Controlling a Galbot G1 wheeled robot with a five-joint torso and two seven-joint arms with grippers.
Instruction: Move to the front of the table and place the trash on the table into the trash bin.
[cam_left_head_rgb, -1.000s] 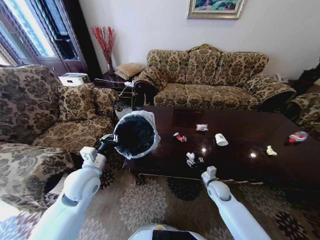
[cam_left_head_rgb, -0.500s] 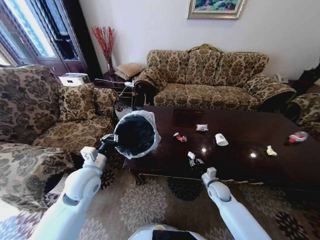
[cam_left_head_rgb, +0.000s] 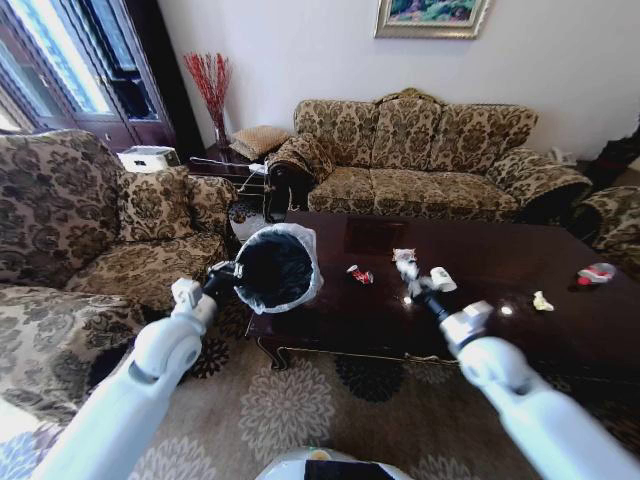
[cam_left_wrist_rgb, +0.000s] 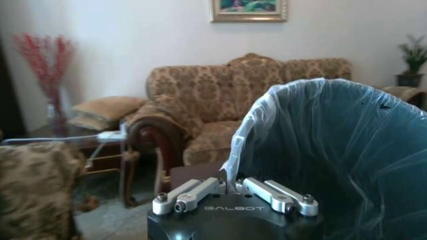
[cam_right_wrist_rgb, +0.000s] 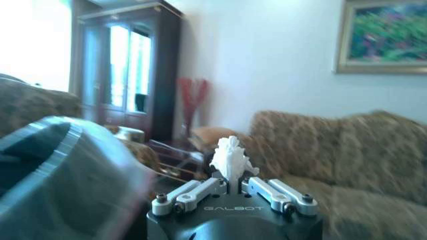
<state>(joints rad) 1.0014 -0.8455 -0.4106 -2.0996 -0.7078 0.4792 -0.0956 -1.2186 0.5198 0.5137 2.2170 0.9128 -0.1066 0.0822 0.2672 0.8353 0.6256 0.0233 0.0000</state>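
Glossy dark table (cam_left_head_rgb: 560, 320) before patterned sofas; right hand (cam_right_wrist_rgb: 232, 186) pinches crumpled paper (cam_right_wrist_rgb: 229, 158); left hand (cam_left_wrist_rgb: 233, 188), marked GALBOT, clamps the bin (cam_left_head_rgb: 272, 268) at nine o'clock.

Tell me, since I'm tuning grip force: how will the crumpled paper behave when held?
The crumpled paper looks light and crushable, pinched in the right gripper. Its ragged folds probably resist slipping. It should likely drop freely into the trash bin.

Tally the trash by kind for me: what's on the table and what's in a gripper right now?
Crumpled white paper, held in right gripper: 1
White cup: 1
Red-and-white wrapper: 1
Crushed red can: 1
Red-and-clear package: 1
Pale scrap: 1
Total: 6
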